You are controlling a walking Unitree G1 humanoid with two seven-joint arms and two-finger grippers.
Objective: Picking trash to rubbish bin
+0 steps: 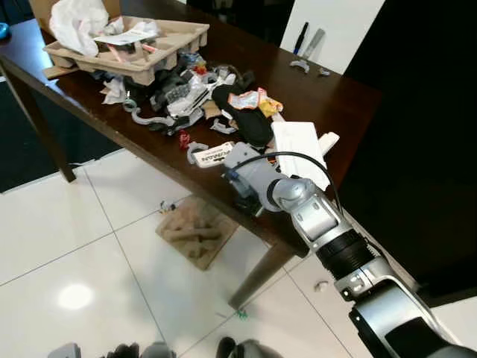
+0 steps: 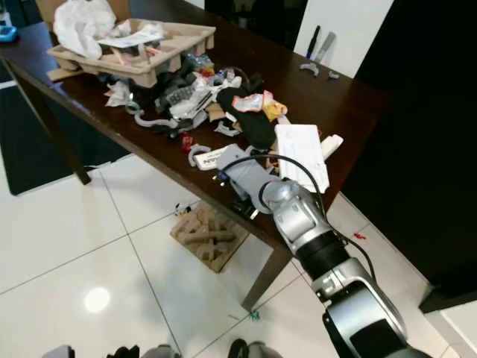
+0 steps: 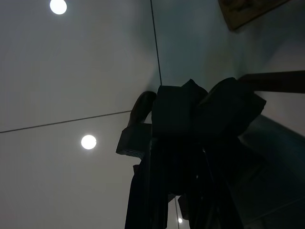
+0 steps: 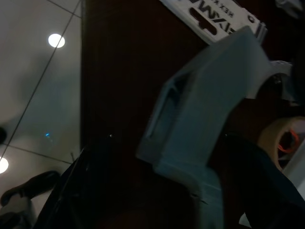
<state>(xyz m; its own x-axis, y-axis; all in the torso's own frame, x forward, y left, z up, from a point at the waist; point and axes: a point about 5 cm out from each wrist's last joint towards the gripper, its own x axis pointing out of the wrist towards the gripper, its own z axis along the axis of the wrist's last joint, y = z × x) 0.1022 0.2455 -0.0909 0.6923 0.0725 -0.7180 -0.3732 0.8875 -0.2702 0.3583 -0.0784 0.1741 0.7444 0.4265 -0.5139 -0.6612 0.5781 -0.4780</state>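
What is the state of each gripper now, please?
Left gripper: hangs idle over the floor; open or closed cannot be told.
Right gripper: at the table edge, by a grey plastic piece; fingers cannot be told.

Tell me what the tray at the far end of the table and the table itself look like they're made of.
The tray looks like moulded paper pulp or cardboard: matte beige, with soft rounded dividers. The table looks like dark brown wood or wood veneer with a semi-gloss finish, since it shows faint sheen and sits on slanted matching legs.
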